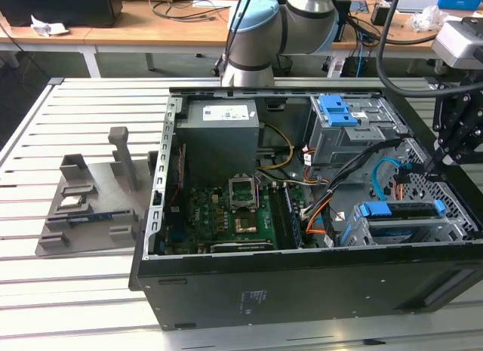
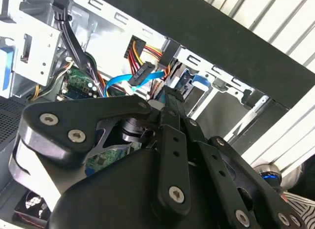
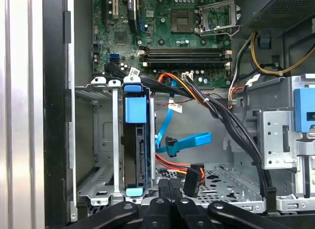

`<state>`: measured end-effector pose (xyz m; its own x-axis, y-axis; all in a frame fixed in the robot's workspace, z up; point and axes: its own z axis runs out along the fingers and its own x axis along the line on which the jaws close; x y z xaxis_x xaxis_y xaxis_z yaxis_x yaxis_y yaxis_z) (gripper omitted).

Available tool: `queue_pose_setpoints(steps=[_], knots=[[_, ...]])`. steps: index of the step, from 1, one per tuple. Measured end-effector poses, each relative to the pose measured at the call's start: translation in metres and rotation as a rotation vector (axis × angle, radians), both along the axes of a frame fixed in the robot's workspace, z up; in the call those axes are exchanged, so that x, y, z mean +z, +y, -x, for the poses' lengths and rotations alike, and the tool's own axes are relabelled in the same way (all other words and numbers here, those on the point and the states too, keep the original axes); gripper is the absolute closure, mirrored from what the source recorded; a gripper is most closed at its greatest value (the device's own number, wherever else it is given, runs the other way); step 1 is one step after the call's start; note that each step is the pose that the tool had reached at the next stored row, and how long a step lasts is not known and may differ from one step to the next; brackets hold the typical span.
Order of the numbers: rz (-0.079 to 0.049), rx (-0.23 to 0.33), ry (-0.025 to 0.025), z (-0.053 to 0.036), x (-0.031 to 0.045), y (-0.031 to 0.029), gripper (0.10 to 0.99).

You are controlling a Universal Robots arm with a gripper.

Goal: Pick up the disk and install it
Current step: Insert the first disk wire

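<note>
- Open side of the case (image 1: 302, 283) facing up, clear from above.
- Free room in the empty bay (image 3: 93, 140) of the drive cage (image 3: 114, 140), just beside the disk (image 3: 134, 155).
- Gap between cages crossed by blue cable (image 3: 189, 140), orange wires (image 3: 167, 163), black cable bundle (image 3: 231, 123).

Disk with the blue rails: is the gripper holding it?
No, the disk sits in the metal drive cage, apart from the gripper.

1. The slatted silver metal worktop (image 1: 90, 290) is seen as ribbed and dully shiny.
2. The black sheet-metal computer case (image 1: 302, 290) is finished matt and smooth.
3. The flat rectangular disk (image 3: 130, 155) is edged with smooth blue plastic rails (image 3: 136, 110).
4. The black pincer (image 3: 169, 189) is built of matt links set with shiny metal screws (image 2: 176, 193).
</note>
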<state>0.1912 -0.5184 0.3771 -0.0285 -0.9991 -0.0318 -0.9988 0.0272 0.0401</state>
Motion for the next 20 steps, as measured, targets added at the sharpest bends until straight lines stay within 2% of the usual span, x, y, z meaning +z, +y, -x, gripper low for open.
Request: queue_pose_setpoints(steps=[5,6,7,11,12,13,15,17,20], knots=[[0.000,0.000,0.0000,0.0000,0.0000,0.0005,0.973],[0.000,0.000,0.0000,0.0000,0.0000,0.0005,0.918],[0.000,0.000,0.0000,0.0000,0.0000,0.0006,0.918],[0.000,0.000,0.0001,0.0000,0.0000,0.0009,0.671],[0.000,0.000,0.0000,0.0000,0.0000,0.0010,0.671],[0.001,0.000,0.0000,0.0000,-0.0003,0.0012,0.604],[0.001,0.000,0.0001,-0.0001,-0.0038,0.0081,0.604],[0.002,0.000,0.0000,0.0001,-0.0086,0.0185,0.604],[0.005,0.000,0.0000,0.0001,-0.0147,0.0242,0.604]])
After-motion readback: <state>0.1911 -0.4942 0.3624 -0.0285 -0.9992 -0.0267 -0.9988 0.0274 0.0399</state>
